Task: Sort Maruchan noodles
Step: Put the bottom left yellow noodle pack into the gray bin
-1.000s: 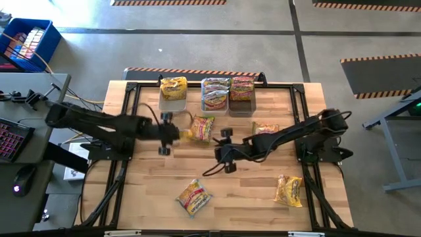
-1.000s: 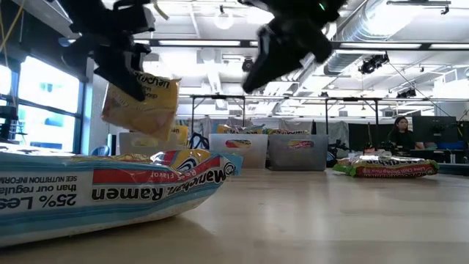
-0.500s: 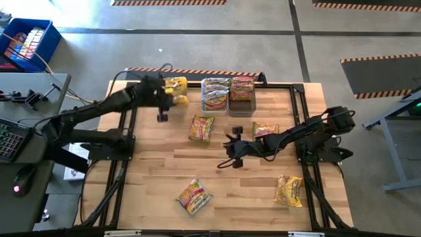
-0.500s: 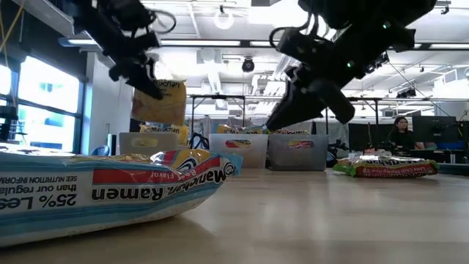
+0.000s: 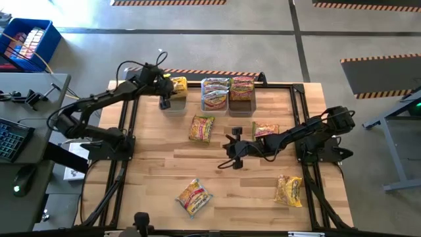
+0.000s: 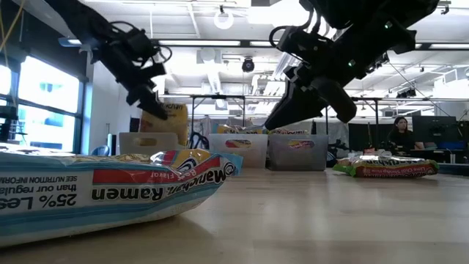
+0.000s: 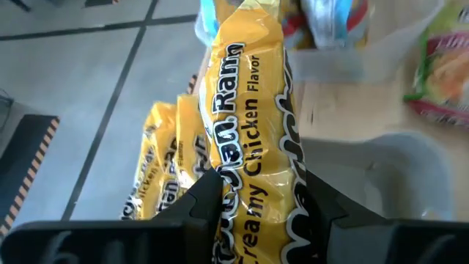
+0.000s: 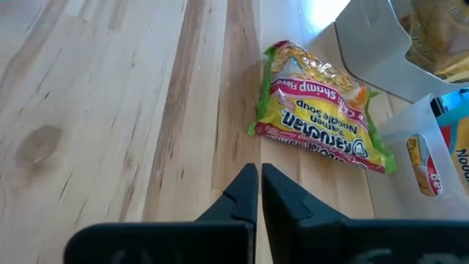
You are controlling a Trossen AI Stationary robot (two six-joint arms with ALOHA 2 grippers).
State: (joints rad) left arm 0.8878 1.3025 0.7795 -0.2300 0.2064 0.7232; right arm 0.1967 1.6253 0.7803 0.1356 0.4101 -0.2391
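Open wood [image 5: 217, 178] is left at the table's centre; packets lie at six [image 5: 193, 196], four [image 5: 288, 190] and eleven [image 5: 201, 128], bins [image 5: 227, 104] at twelve

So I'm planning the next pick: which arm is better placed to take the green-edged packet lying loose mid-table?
Right. The right gripper hangs shut and empty beside the green-edged packet, while the left gripper is clamped on a yellow packet over the left bin.

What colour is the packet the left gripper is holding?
Yellow, with dark "Creamy Chicken Flavor" lettering; the packet in the left gripper shows best in the left wrist view.
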